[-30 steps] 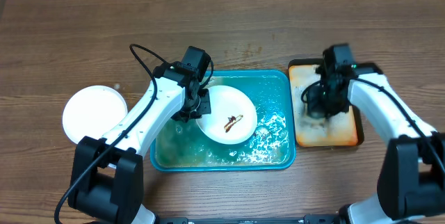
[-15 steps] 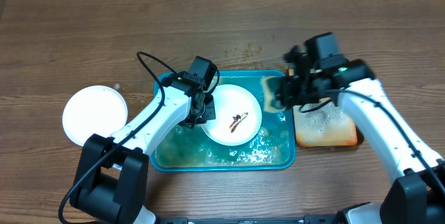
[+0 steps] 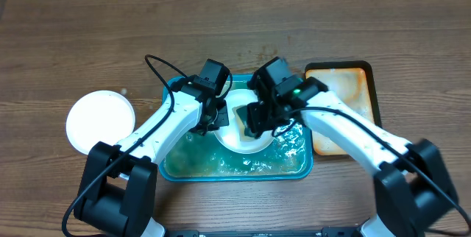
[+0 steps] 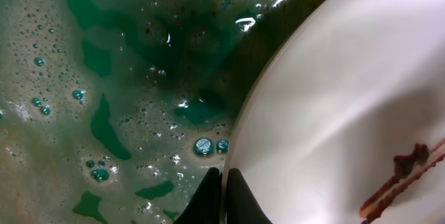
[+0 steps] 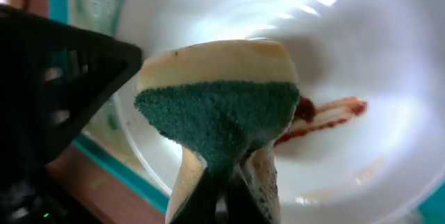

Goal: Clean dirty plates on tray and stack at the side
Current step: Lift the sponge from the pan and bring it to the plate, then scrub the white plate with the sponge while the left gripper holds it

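The left gripper point(image 4: 224, 182) is clenched on the left rim of the dirty plate point(image 4: 334, 99), its jaws pinched together over the edge just above the foamy water point(image 4: 104, 113). The right gripper point(image 5: 224, 186) is clamped on a sponge point(image 5: 219, 106), green scouring face towards the camera, held just over the plate beside the brown smear point(image 5: 323, 113). I cannot tell whether the sponge is touching the plate.

The plate sits in the teal tray point(image 3: 176, 165), around its middle and towards the far edge. The second white plate point(image 3: 101, 121) lies on the worktop point(image 3: 73, 46) well left of the tray. I cannot tell whether another lies beneath it. An orange tray point(image 3: 346, 112) sits against the teal tray's right edge.

The step in hand looks like scrubbing: one arm steadies the plate, the other brings the sponge. The next move probably calls for pressing the pale yellow face onto the smear and wiping across it, while the rim grip holds firm so the wet plate does not slip or pivot.
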Robot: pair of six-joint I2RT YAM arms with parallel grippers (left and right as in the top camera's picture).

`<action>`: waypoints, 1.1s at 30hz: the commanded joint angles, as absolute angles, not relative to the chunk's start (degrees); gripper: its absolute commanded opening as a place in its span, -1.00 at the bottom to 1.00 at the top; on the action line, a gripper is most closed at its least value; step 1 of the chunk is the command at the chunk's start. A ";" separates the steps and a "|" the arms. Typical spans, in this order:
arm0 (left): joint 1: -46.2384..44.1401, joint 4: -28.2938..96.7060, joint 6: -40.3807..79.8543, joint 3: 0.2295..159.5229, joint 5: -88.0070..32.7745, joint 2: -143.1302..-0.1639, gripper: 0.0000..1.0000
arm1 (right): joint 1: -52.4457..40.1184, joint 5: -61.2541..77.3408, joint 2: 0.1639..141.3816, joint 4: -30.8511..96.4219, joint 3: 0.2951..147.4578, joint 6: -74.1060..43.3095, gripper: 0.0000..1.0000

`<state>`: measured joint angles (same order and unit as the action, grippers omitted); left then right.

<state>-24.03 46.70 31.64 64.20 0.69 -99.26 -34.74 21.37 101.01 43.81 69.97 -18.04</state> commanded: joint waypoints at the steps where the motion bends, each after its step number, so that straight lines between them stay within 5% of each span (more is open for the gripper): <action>1: -24.47 46.65 32.84 63.79 0.38 -99.11 -0.92 | -36.12 20.23 104.73 41.98 70.46 -21.17 -0.92; 13: -24.47 46.28 32.84 63.55 0.38 -99.11 -0.92 | -36.69 17.78 110.93 39.90 70.39 -22.11 -0.92; 33: -24.38 38.02 33.45 51.53 0.60 -99.13 -0.92 | -33.52 -5.93 111.68 40.69 70.13 -22.28 -0.93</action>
